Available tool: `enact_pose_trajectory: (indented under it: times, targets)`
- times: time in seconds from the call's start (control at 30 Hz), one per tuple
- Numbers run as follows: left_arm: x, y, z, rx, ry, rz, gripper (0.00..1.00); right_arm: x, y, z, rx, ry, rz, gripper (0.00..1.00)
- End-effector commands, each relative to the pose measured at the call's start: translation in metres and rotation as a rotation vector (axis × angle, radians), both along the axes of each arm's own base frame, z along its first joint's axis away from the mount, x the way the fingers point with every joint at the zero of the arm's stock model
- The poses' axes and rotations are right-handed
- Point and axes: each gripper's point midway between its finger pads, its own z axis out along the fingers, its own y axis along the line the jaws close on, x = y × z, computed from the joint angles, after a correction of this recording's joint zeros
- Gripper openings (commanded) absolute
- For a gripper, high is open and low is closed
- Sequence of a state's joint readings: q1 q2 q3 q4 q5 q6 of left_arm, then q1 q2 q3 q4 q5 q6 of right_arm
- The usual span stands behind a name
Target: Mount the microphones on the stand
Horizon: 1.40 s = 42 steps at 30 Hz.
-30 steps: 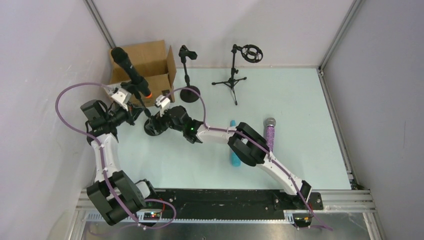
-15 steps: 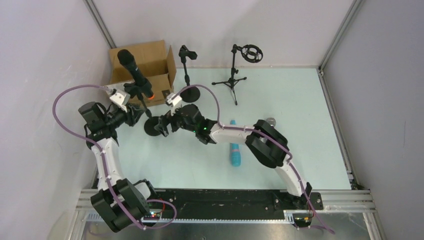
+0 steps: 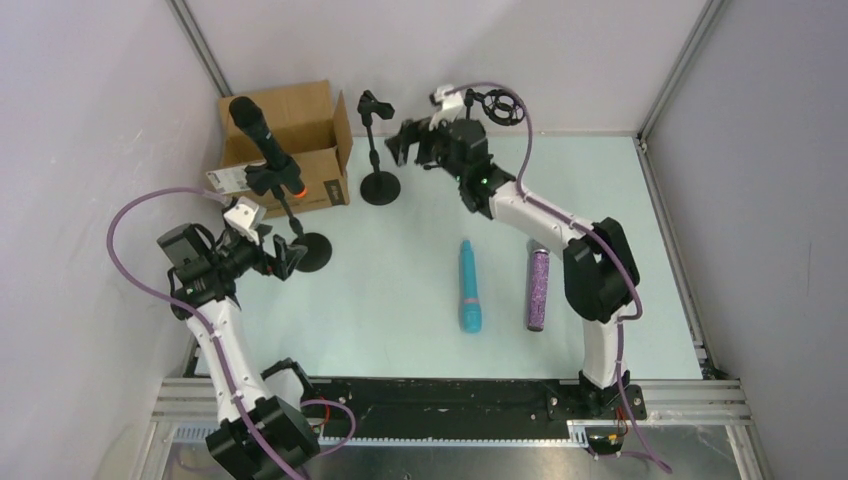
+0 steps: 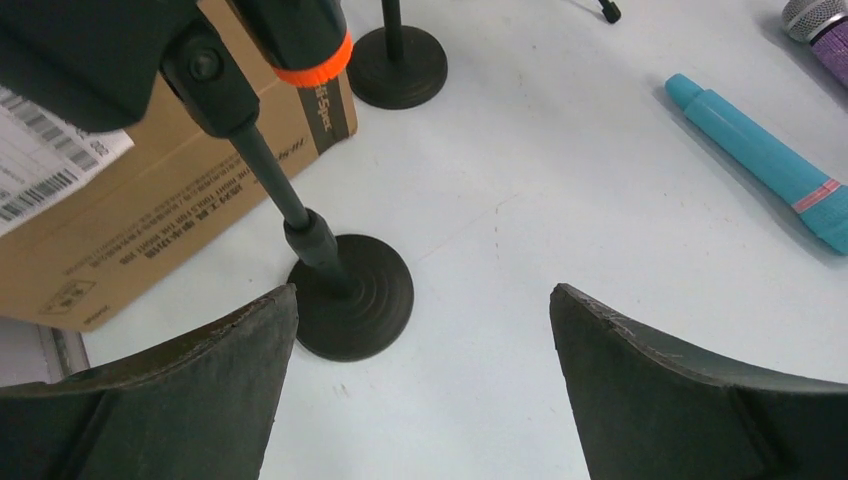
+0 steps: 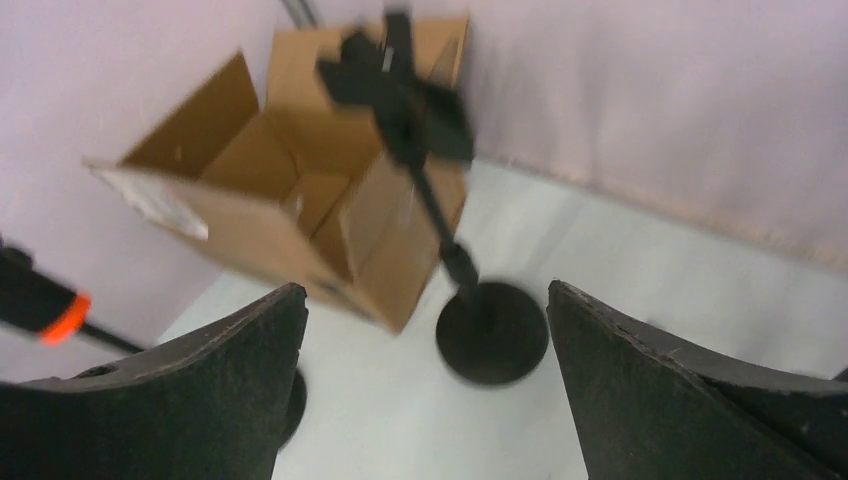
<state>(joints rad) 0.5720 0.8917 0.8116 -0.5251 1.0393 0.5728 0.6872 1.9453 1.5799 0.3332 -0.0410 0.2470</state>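
Overhead, left claw [image 3: 288, 256]: released, jaws spread, high over the bench [image 3: 400, 320], just beside the round foot of the near stand [image 3: 314, 250]
Black microphone [image 3: 262, 138]: clipped in the near stand, tilted, head up toward the back left, orange-red end lowest, in front of the cardboard box [image 3: 300, 115]
Right claw [image 3: 407, 142]: released, grasping nothing, raised at the back between the middle stand [image 3: 380, 187] and the tripod stand [image 3: 507, 107]
Middle stand: upright, clip bare
Turquoise microphone [image 3: 468, 285]: flat on the bench, lying front to back
Purple microphone [image 3: 538, 290]: flat beside the turquoise one, parallel, apart from it, far end under the right arm

Left wrist, claw: fingers [image 4: 200, 400] wide apart, only bare bench between them
Near stand: its foot [image 4: 350, 310] just ahead of the left-hand finger, pole slanting up to the clip
Black microphone: orange-red ring [image 4: 315, 60] at the top, close to the box
Turquoise microphone: lying at the right [image 4: 770, 165], with the purple one's mesh head [image 4: 815, 15] in the corner

Right wrist, claw: fingers [image 5: 680, 400] spread, empty; picture blurred
Middle stand: ahead between the fingers, bare clip [image 5: 400, 85] above, foot [image 5: 492, 330] on the bench, box behind it
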Motion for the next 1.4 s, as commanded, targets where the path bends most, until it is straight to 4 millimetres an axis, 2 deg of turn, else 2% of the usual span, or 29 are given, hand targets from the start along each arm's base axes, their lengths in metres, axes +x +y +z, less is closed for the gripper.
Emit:
enact_pose_trajectory:
  times: [0.0,0.03,0.07,0.1,0.13,0.17,0.2,0.23,0.33,0.43,0.6,0.63,0.77,0.8,0.87,0.97,1.13,1.23,1.3,1.33,1.37]
  targets:
    - [-0.014,0.002,-0.005,-0.039,0.068,0.043,1.00,0.038,-0.005,0.040,0.024,-0.087,-0.012,0.95]
    - [-0.017,0.003,-0.006,-0.058,0.088,0.054,1.00,0.044,-0.005,0.054,0.040,-0.117,-0.006,0.95]
    - [-0.018,0.004,-0.004,-0.064,0.093,0.059,1.00,0.053,-0.005,0.043,0.025,-0.108,0.009,0.95]
    - [-0.020,0.005,-0.004,-0.078,0.103,0.068,1.00,0.056,-0.003,0.058,0.039,-0.137,0.020,0.95]
    - [-0.021,0.006,-0.003,-0.081,0.102,0.070,1.00,0.061,-0.001,0.048,0.022,-0.130,0.043,0.95]
    - [-0.023,0.008,-0.003,-0.087,0.108,0.084,1.00,0.063,0.000,0.060,0.031,-0.155,0.058,0.94]
    - [-0.024,0.008,-0.002,-0.085,0.104,0.085,1.00,0.065,0.005,0.050,0.012,-0.148,0.093,0.94]
    - [-0.026,0.009,0.000,-0.088,0.106,0.092,1.00,0.065,0.007,0.057,0.015,-0.165,0.113,0.93]
    - [-0.028,0.008,0.008,-0.097,0.091,0.089,1.00,0.062,0.016,0.050,0.011,-0.172,0.204,0.92]
    - [-0.027,0.009,0.019,-0.123,0.079,0.092,1.00,0.059,0.022,0.054,0.028,-0.195,0.258,0.91]
    - [-0.026,0.006,0.038,-0.191,0.064,0.081,1.00,0.069,0.032,0.061,0.034,-0.232,0.272,0.88]
    - [-0.027,0.006,0.043,-0.186,0.051,0.079,1.00,0.072,0.035,0.054,0.028,-0.225,0.274,0.87]
    - [-0.030,0.002,0.055,-0.183,0.024,0.074,1.00,0.073,0.039,0.064,0.034,-0.272,0.268,0.72]
    - [-0.031,0.001,0.055,-0.180,0.021,0.074,1.00,0.073,0.040,0.063,0.033,-0.275,0.267,0.65]
    - [-0.031,0.002,0.056,-0.174,0.019,0.080,1.00,0.074,0.040,0.066,0.034,-0.289,0.261,0.57]
    - [-0.031,0.003,0.058,-0.162,0.012,0.085,1.00,0.076,0.039,0.065,0.032,-0.284,0.253,0.48]
    - [-0.030,0.004,0.063,-0.150,0.003,0.088,1.00,0.075,0.038,0.066,0.040,-0.281,0.252,0.27]
    - [-0.031,0.003,0.066,-0.147,-0.002,0.089,1.00,0.072,0.038,0.071,0.047,-0.284,0.251,0.11]
    - [-0.032,0.001,0.070,-0.149,-0.013,0.081,1.00,0.067,0.037,0.078,0.055,-0.284,0.248,0.06]
    - [-0.032,-0.001,0.076,-0.156,-0.021,0.068,1.00,0.060,0.036,0.092,0.065,-0.303,0.245,0.04]
    - [-0.033,-0.004,0.080,-0.180,-0.018,0.058,1.00,0.057,0.035,0.086,0.057,-0.290,0.244,0.02]
